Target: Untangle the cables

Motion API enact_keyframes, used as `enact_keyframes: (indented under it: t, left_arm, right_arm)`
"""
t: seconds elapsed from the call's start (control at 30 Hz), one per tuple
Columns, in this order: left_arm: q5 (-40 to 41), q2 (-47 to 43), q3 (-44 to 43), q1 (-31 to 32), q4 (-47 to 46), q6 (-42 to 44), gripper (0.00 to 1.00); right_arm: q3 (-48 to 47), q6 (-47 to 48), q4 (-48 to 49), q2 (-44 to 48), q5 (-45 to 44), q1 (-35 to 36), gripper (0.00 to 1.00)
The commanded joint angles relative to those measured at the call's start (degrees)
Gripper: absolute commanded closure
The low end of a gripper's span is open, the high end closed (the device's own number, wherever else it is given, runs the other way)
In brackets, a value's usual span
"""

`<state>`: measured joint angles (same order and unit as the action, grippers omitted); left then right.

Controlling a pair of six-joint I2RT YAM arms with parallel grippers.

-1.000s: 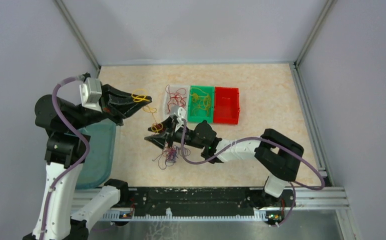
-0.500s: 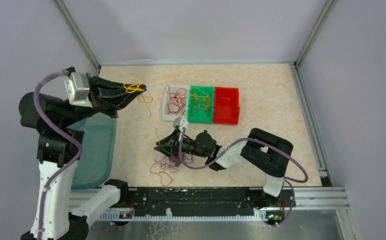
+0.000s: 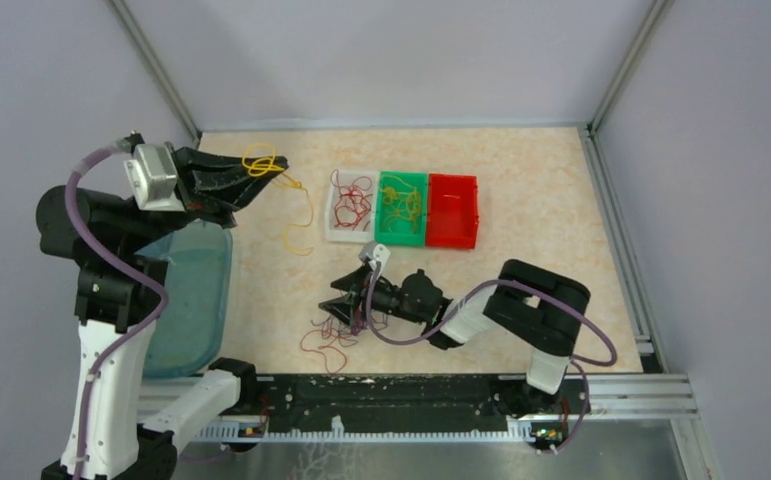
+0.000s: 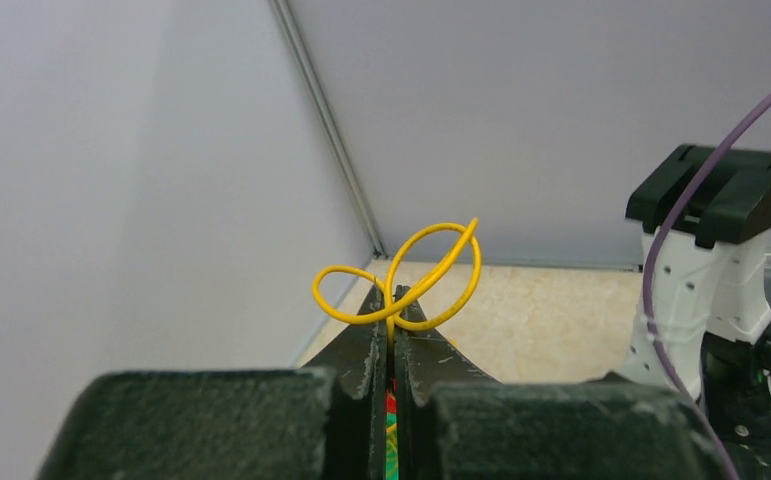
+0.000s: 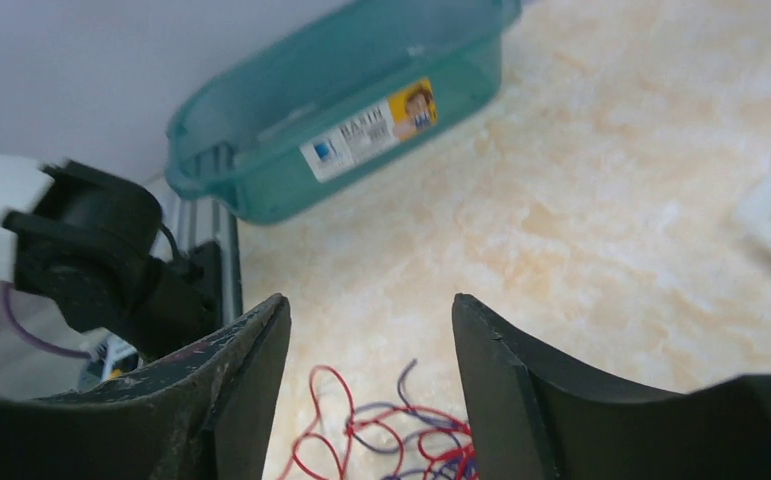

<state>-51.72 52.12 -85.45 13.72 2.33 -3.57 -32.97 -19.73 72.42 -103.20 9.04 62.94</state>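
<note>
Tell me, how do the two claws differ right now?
The left gripper is shut on a yellow cable; the right gripper stands open, holding nothing. The left gripper is raised over the table's far left part; the right gripper sits low, nearer the front, at the red and purple tangle. Both are black two-finger claws.

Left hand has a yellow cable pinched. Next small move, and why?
Probably swing the left hand right, toward the green bin: it is shut on the yellow cable, whose tail looks clear of the tangle, and that bin already holds yellow ones.
</note>
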Motion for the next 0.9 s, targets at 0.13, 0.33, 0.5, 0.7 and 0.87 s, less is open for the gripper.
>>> enact_keyframes:
  t: [0.13, 0.33, 0.5, 0.7, 0.87]
  left_arm:
    - [0.5, -1.5, 8.2, -0.1, 1.3, -0.1, 1.00]
    - [0.4, -2.5, 12.4, -0.1, 1.4, -1.5, 1.00]
    - [0.3, -3.3, 15.1, -0.1, 1.3, -3.4, 1.00]
    - [-0.2, -4.2, 17.0, -0.1, 3.3, -3.8, 1.00]
    - [0.2, -5.5, 18.6, -0.1, 4.6, -2.9, 1.00]
  right_arm:
    - [-1.6, 0.8, -0.7, 22.0, 2.2, -3.4, 0.32]
    - [-4.9, 4.2, -10.3, 30.9, 6.7, -5.5, 0.26]
    - [-10.0, 6.4, -14.8, 30.8, 9.3, -5.7, 0.26]
    - [-16.3, 5.7, -15.9, 26.7, 11.0, -6.0, 0.37]
    - [-18.5, 4.6, -16.6, 25.3, 10.9, -6.5, 0.74]
